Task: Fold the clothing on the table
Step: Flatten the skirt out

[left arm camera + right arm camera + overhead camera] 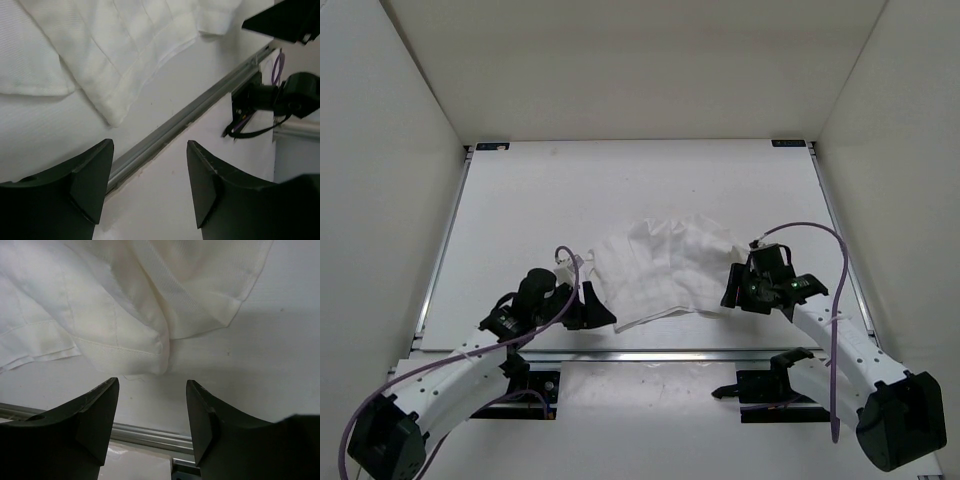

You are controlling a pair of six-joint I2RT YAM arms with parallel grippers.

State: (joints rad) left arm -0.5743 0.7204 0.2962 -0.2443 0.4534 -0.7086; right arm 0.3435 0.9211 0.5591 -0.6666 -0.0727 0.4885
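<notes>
Clothing [665, 275] lies crumpled on the counter [570, 190]. The left end effector [595, 312] and right end effector [732, 297] flank it, both released and empty. The first grasp seems pending, so each should pinch a near corner.

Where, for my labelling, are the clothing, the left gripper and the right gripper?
clothing [665, 268], top external view, middle of the fabric
left gripper [150, 145], left wrist view, midway between its fingertips
right gripper [152, 382], right wrist view, midway between its fingertips
</notes>
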